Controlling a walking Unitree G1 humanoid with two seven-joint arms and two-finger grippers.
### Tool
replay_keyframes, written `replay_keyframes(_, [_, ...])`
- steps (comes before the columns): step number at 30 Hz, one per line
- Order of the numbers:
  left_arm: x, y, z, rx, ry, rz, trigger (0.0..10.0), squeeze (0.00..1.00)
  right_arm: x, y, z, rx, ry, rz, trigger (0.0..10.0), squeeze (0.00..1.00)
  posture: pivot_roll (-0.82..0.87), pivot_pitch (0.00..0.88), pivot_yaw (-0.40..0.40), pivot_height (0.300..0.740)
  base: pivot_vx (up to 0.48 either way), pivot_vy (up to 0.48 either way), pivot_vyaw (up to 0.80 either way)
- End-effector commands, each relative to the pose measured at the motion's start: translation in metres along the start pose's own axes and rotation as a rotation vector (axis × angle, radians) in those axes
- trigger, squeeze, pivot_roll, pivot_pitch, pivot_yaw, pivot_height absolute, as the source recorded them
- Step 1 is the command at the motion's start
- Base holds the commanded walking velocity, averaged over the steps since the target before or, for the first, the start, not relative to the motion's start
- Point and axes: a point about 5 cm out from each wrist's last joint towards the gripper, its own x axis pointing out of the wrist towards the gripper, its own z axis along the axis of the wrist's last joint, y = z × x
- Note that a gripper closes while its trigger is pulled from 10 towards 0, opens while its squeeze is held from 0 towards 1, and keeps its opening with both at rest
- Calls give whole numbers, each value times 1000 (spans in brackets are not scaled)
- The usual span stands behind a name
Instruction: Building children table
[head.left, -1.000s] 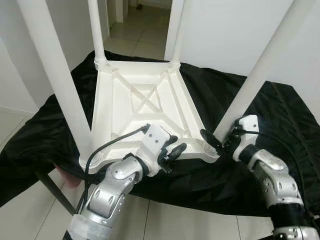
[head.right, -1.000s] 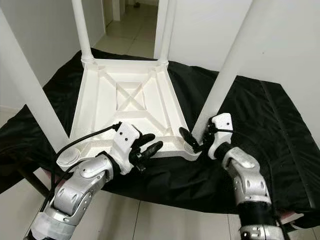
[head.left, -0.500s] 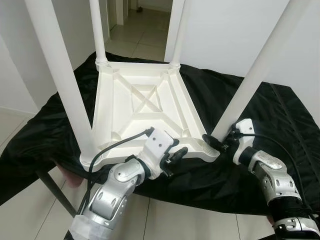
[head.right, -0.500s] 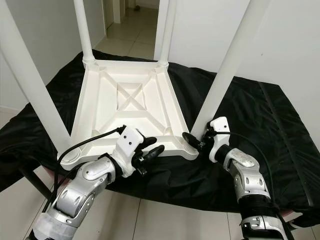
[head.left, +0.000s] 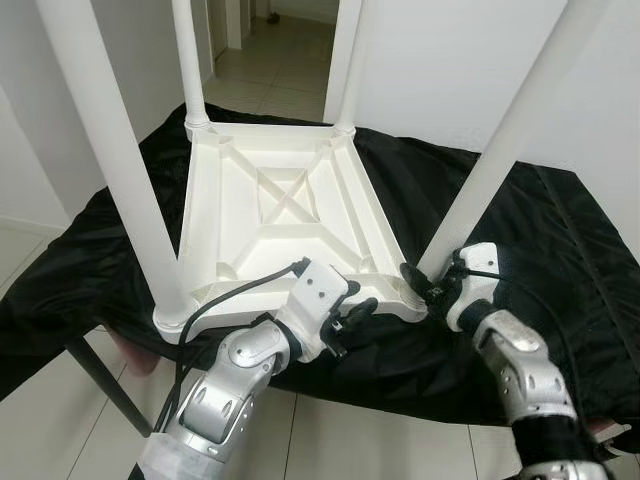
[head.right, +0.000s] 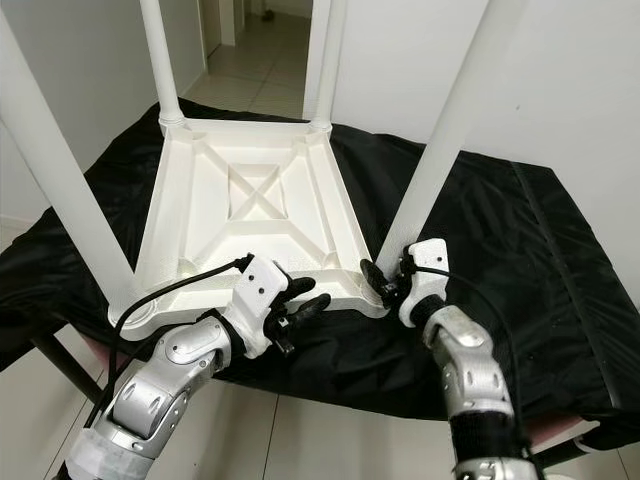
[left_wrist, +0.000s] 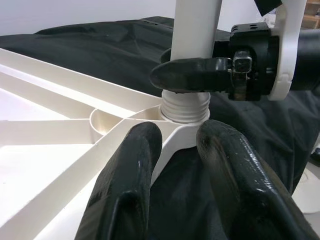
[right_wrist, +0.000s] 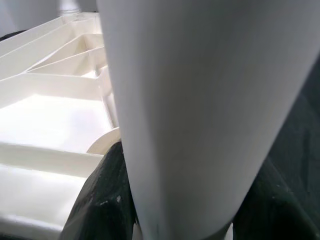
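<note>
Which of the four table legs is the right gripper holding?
The near right leg. The right gripper is clamped around its base at the tabletop's corner; the other three legs stand untouched.

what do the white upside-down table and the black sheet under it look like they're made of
The white upside-down children's table top looks like moulded plastic: smooth, faintly glossy, with cast ribs and a cross brace. Its white round leg at the right end effector seems to be the same plastic, with screw threads showing at its base. The black sheet looks like thin woven fabric, matte and creased, though coated cloth is possible.
</note>
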Motion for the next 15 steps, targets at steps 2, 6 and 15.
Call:
replay_keyframes(2, [1,0,-4,-6,12,13,10000,0,-1,7,-4,39,11,-155,10000,0,-24,18,-106,740,0,0,0])
replay_keyframes(6, [1,0,-4,-8,11,14,10000,0,-2,10,-6,31,21,-220,10000,0,-24,18,-106,740,0,0,0])
replay_keyframes(15, [3,0,-2,-14,1,19,10000,0,8,57,-2,130,-4,-350,10000,0,-22,15,-103,740,0,0,0])
